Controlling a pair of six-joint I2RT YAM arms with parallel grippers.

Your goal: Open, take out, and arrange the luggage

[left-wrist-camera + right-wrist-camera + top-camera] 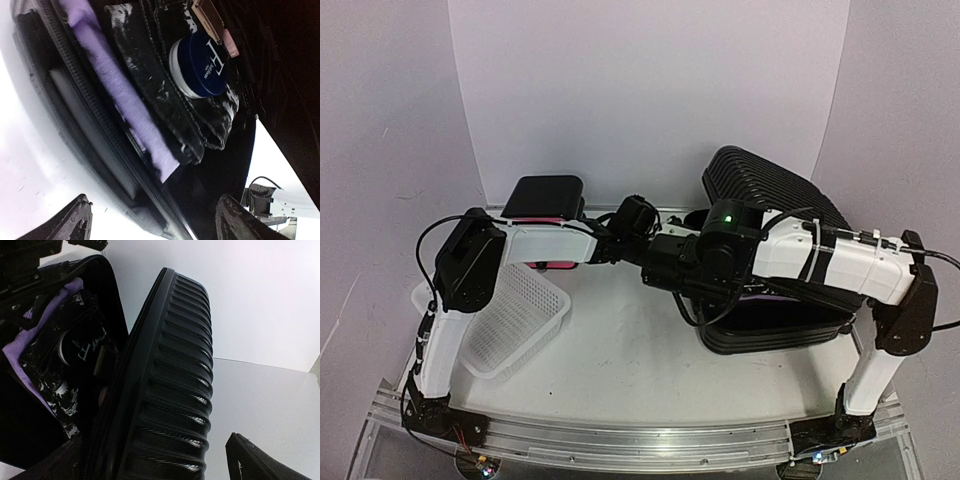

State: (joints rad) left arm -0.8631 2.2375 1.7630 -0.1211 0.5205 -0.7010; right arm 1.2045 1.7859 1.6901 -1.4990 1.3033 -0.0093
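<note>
Black ribbed hard-shell luggage (760, 185) sits on the table's (620, 340) right side, lid propped up at the back. Its blue tin (200, 65) and purple cloth (120, 100) lie straight ahead of the left fingers (72, 222), which are spread and empty. The right fingers (265, 460) loosely straddle the lid, gap showing. Mid-table looks like the best set-down room.

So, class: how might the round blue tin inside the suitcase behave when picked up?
The blue tin looks rigid, so it probably won't deform. Its smooth round rim may slip or roll once free. It rests on folded black fabric, so it might shift when nudged.
</note>
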